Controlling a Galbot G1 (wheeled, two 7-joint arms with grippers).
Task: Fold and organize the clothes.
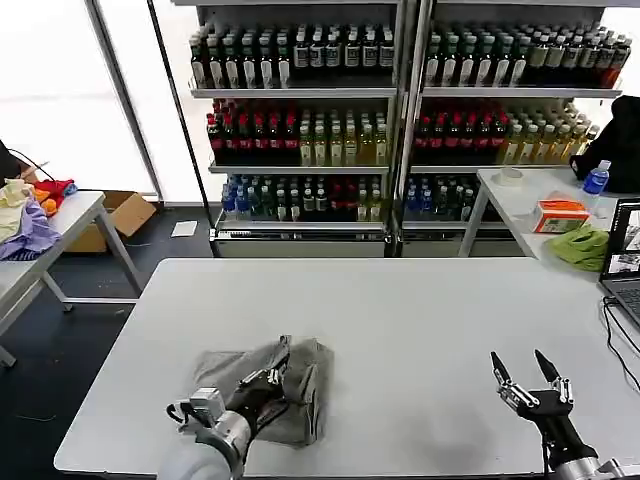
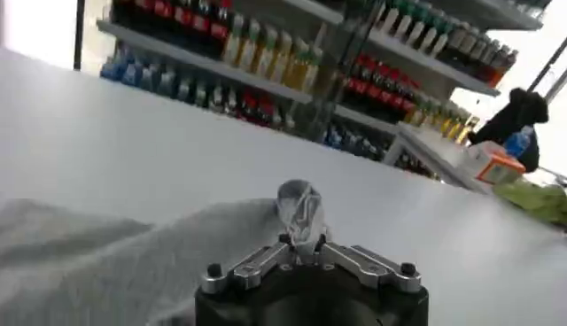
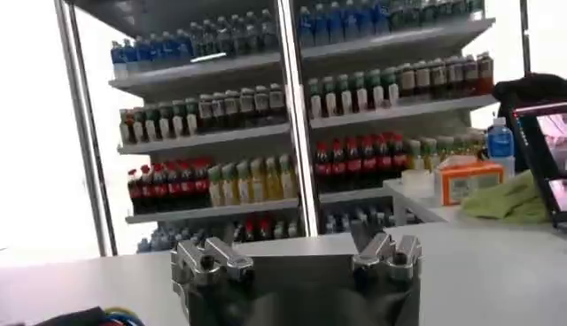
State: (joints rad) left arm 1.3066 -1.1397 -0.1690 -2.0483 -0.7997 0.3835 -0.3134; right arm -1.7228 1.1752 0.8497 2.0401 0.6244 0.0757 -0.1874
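on white table (image 1: 400,320), left tool (image 2: 301,237) pinching grey shirt (image 1: 270,385)

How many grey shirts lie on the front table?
1 visible: a crumpled grey shirt near the table's front left, pinched by the left gripper. Another could be hidden in its folds.

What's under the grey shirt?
The white table lies under the crumpled grey shirt, whose fold the left gripper pinches. Anything between shirt and table is covered.
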